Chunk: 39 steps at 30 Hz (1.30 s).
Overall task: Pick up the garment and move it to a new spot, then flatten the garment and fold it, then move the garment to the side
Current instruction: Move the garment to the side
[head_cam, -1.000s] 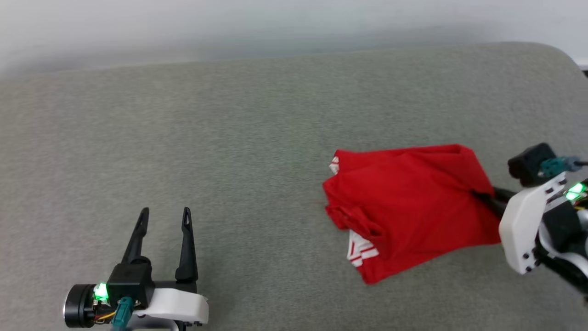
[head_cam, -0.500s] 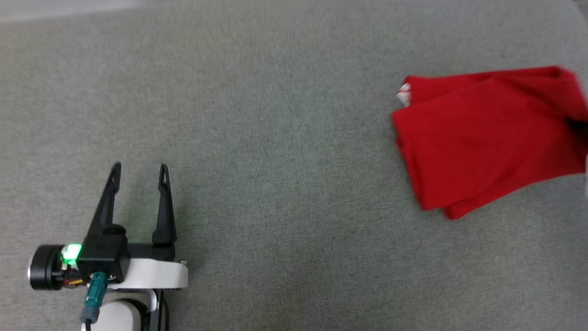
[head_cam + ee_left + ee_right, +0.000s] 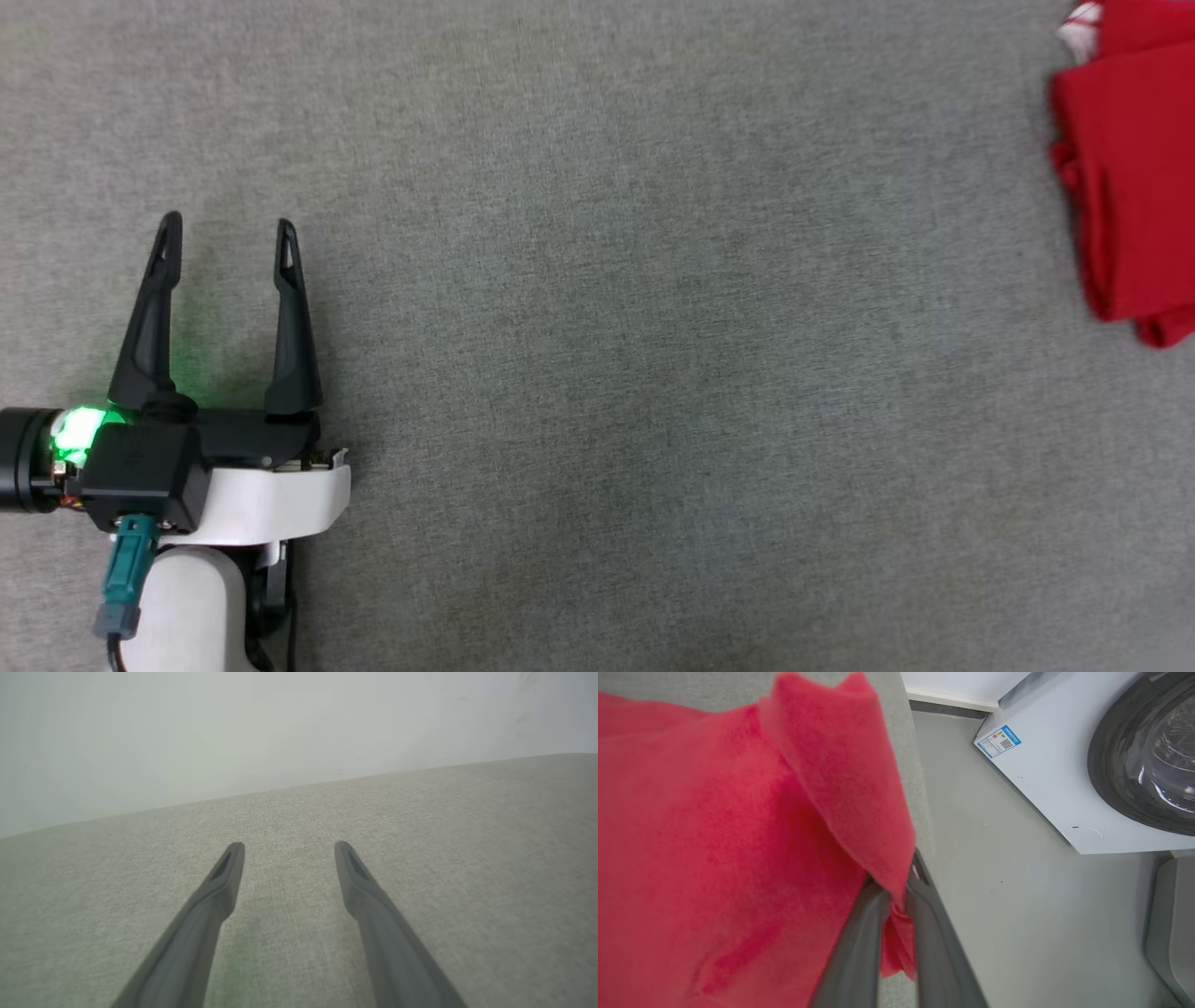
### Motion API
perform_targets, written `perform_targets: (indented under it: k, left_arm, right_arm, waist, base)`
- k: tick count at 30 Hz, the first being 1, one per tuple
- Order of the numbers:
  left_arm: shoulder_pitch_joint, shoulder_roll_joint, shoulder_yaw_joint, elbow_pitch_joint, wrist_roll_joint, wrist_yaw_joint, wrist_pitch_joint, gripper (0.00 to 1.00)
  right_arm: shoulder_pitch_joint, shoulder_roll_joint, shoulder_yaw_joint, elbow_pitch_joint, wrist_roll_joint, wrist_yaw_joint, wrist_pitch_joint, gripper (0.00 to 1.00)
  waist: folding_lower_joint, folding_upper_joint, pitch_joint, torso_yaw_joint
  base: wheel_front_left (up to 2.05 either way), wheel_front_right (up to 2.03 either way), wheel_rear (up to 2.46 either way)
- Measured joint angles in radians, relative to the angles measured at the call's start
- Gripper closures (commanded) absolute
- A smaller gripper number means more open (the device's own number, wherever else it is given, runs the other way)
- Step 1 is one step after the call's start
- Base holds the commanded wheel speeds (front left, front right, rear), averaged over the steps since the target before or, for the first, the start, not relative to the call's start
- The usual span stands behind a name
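Garment point(image 3: 1130, 177) lay at the grey cushion's point(image 3: 653, 373) right edge, pinched by my right gripper point(image 3: 896, 877); left gripper point(image 3: 228, 224) stood wide, empty.

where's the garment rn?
Head view: the garment sits at the upper right edge on the grey cushion, far from the left gripper. The right gripper has its jaws shut on its edge.

The grey cushion point(image 3: 653, 373) is bare and flat from the left claw point(image 3: 228, 224) across to the right, so there is wide room to pass. At the far right the folded garment point(image 3: 1130, 168) covers the edge. Past that edge, a washing machine point(image 3: 1055, 788) stands on the floor point(image 3: 1017, 914).
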Motion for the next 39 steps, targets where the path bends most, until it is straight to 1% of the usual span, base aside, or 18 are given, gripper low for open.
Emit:
perform_targets:
  k: [5, 8, 10, 11, 12, 15, 18, 21, 24, 29, 32, 36, 39]
  left_arm:
    - [-0.014, 0.007, -0.005, -0.04, 0.0, 0.001, 0.0, 0.0]
    - [-0.015, 0.008, -0.011, -0.053, 0.0, 0.002, 0.0, 0.0]
    - [-0.016, 0.008, -0.013, -0.055, 0.0, 0.005, -0.001, 0.0]
    - [-0.016, 0.008, -0.014, -0.055, 0.0, 0.007, -0.001, 0.0]
    - [-0.016, 0.007, -0.015, -0.054, 0.0, 0.011, -0.001, 0.0]
    - [-0.013, 0.005, -0.016, -0.044, -0.001, 0.019, 0.0, 0.0]
    - [0.005, -0.002, -0.017, -0.03, -0.004, 0.028, 0.0, 0.0]
    - [0.026, -0.014, -0.018, -0.013, -0.01, 0.037, 0.0, 0.0]
    - [0.054, -0.025, -0.019, 0.008, -0.017, 0.044, 0.0, 0.0]
    - [0.097, -0.037, -0.024, 0.03, -0.02, 0.047, 0.0, 0.0]
    - [0.124, -0.047, -0.021, 0.042, -0.029, 0.054, 0.0, 0.0]
    - [0.16, -0.051, -0.014, 0.059, -0.037, 0.054, 0.0, 0.0]
    - [0.175, -0.054, -0.012, 0.068, -0.04, 0.049, 0.0, 0.0]
  right_arm:
    - [-0.059, 0.004, -0.08, 0.061, -0.06, 0.0, 0.021, 1.0]
    - [-0.085, 0.021, -0.108, 0.09, -0.095, 0.0, 0.023, 1.0]
    - [-0.098, 0.044, -0.127, 0.107, -0.107, 0.0, 0.02, 1.0]
    - [-0.099, 0.054, -0.131, 0.113, -0.12, 0.0, 0.017, 0.83]
    - [-0.1, 0.067, -0.139, 0.122, -0.132, 0.0, 0.01, 0.0]
    - [-0.103, 0.095, -0.159, 0.148, -0.161, 0.0, -0.017, 0.0]
    - [-0.096, 0.105, -0.151, 0.17, -0.19, 0.0, -0.046, 0.0]
    - [-0.083, 0.102, -0.124, 0.163, -0.201, 0.0, -0.128, 0.0]
    - [-0.06, 0.12, -0.1, 0.146, -0.183, 0.0, -0.211, 0.0]
    - [-0.009, 0.139, -0.082, 0.077, -0.161, 0.0, -0.364, 0.0]
    - [0.031, 0.165, -0.09, 0.021, -0.16, 0.0, -0.474, 0.0]
    - [0.084, 0.213, -0.063, -0.06, -0.172, 0.0, -0.599, 0.0]
    - [0.131, 0.254, -0.034, -0.125, -0.187, 0.0, -0.653, 0.0]
  waist:
    - [0.0, 0.0, 0.048, 0.01]
    - [-0.0001, 0.0, 0.059, 0.02]
    - [-0.0001, 0.0, 0.06, 0.025]
    - [-0.0001, 0.0, 0.059, 0.027]
    - [-0.0001, 0.0, 0.055, 0.028]
    - [0.0, 0.0, 0.038, 0.032]
    - [-0.0001, 0.0, 0.006, 0.036]
    - [-0.0001, 0.0, -0.039, 0.041]
    - [-0.0002, 0.0, -0.092, 0.046]
    - [-0.0002, 0.0, -0.183, 0.058]
    - [-0.0002, 0.0, -0.234, 0.071]
    - [-0.0003, 0.0, -0.296, 0.092]
    - [-0.0003, 0.0, -0.334, 0.11]
  base:
    - [0.0, 0.0, 0.0]
    - [0.0, 0.0, 0.0]
    - [0.0, 0.0, 0.0]
    - [0.0, 0.0, 0.0]
    - [0.0, 0.0, 0.0]
    - [0.0, 0.0, 0.0]
    - [0.0, 0.0, 0.0]
    - [0.0, 0.0, 0.0]
    - [0.0, 0.0, 0.0]
    - [0.0, 0.0, 0.0]
    - [0.0, 0.0, 0.0]
    - [0.0, 0.0, 0.0]
    - [0.0, 0.0, 0.0]
